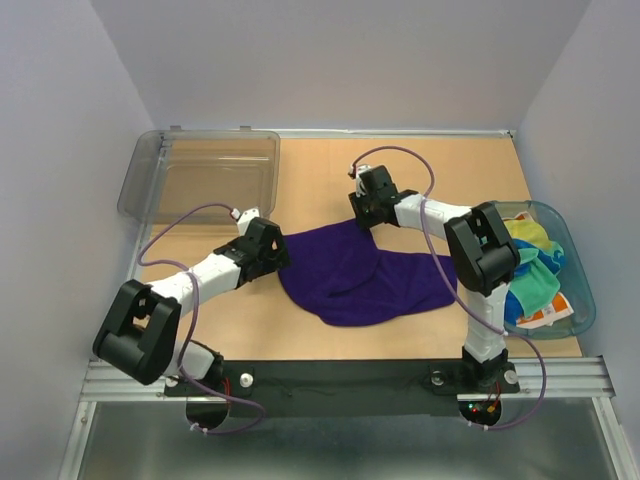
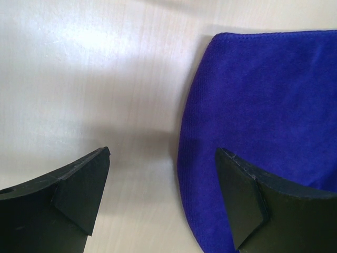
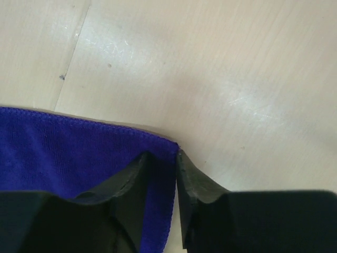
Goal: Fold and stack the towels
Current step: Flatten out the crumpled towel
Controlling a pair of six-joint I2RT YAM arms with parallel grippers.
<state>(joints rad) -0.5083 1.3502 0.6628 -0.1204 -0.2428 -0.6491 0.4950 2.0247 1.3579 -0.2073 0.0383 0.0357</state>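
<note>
Pinching the Far Corner

Lying rumpled on counter (image 1: 420, 170), purple towel (image 1: 360, 280); far corner between closing right jaws, left jaws spread astride left edge. Likely fault: shallow bite on hem slipping loose under lift, dropping corner mid-fold.

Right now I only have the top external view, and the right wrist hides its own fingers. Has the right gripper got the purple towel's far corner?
Observer: Not yet. The right wrist view shows the right gripper closing on the hemmed corner of the purple towel.
Operator: And the left gripper?
Observer: The left gripper is wide open, straddling the towel's edge, one finger over cloth, the other over bare table.
Operator: Holding anything?
Observer: No, it grips nothing.
</note>
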